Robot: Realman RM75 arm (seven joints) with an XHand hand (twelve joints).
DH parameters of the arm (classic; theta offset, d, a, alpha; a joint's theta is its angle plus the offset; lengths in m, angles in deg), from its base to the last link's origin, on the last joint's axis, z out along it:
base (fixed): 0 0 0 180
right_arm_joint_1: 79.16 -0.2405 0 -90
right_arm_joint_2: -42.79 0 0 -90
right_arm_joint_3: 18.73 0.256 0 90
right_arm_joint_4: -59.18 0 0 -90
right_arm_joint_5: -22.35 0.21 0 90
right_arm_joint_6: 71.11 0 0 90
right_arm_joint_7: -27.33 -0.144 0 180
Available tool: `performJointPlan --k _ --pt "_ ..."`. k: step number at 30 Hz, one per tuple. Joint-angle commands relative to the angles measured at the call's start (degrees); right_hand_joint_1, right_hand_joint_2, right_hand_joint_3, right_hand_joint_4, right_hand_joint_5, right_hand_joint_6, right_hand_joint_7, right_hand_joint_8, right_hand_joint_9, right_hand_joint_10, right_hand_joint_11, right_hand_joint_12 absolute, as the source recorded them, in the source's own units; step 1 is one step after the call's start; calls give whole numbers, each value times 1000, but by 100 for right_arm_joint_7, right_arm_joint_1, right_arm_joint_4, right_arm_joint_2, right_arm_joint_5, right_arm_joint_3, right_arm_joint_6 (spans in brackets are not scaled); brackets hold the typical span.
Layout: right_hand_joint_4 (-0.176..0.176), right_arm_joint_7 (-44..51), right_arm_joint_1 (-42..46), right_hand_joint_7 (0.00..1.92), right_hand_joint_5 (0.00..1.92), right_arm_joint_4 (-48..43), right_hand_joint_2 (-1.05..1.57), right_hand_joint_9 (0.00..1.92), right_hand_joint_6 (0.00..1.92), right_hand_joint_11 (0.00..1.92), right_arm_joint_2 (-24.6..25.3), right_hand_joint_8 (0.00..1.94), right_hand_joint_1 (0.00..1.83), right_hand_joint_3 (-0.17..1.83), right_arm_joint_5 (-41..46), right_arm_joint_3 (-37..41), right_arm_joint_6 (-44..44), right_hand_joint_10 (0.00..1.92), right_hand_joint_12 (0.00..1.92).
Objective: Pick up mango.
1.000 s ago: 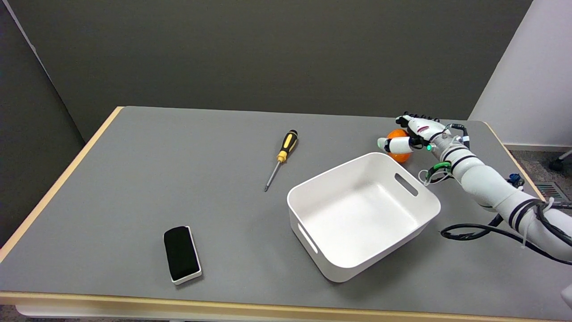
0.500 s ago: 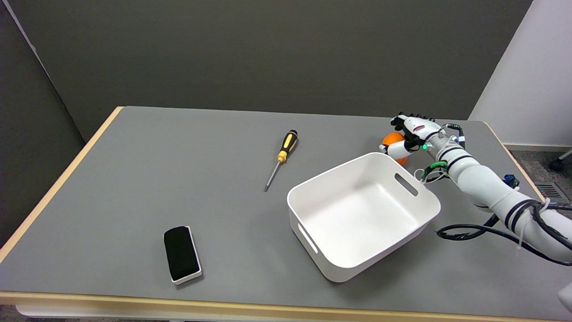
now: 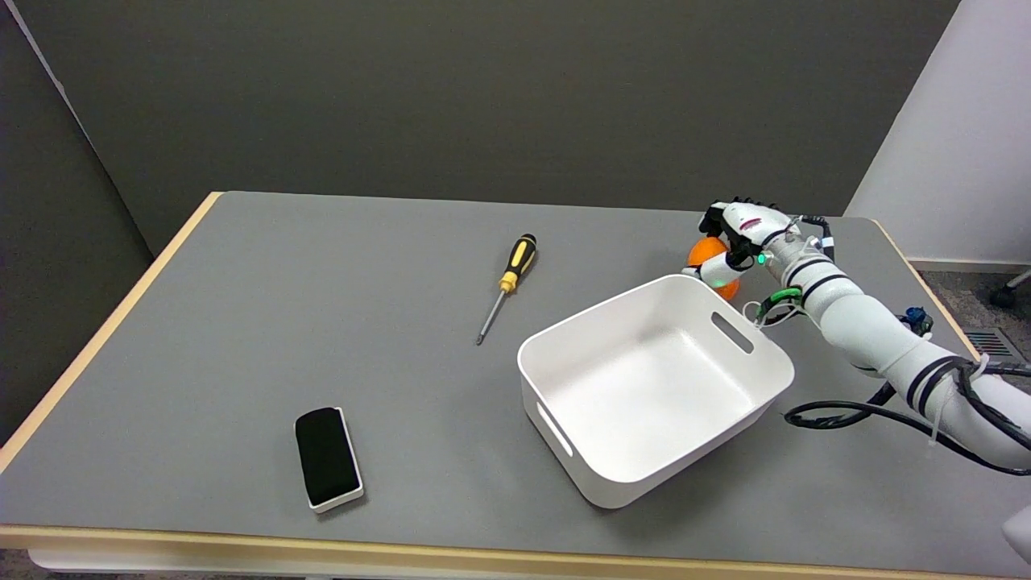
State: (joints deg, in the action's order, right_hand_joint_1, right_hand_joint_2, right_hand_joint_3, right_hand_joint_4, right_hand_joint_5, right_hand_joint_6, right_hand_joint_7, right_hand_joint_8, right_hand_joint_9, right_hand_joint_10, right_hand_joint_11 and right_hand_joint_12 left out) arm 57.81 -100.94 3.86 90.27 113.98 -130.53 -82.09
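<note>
The mango [image 3: 704,252], small, round and orange, is at the far right of the table, just behind the far corner of the white bin [image 3: 654,387]. My right hand [image 3: 737,235] wraps around it from the right and above, with the thumb across its front and the other fingers curled over its top and back. The mango's lower part is hidden by the thumb and the bin's rim. I cannot tell whether it rests on the table or is lifted.
A yellow-and-black screwdriver [image 3: 507,284] lies left of the bin at mid table. A black eraser block [image 3: 327,457] sits near the front left. A black cable [image 3: 854,416] loops on the table under my right arm. The table's far edge is close behind the hand.
My right hand has closed tighter around the mango and shifted slightly left and up, and the mango has moved with it.
</note>
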Motion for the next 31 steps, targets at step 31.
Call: performJointPlan --k 31 --pt "27 -6167 4180 640 407 -4187 682 755 1224 538 -619 994 1684 1060 -4188 2895 -3236 1821 1588"
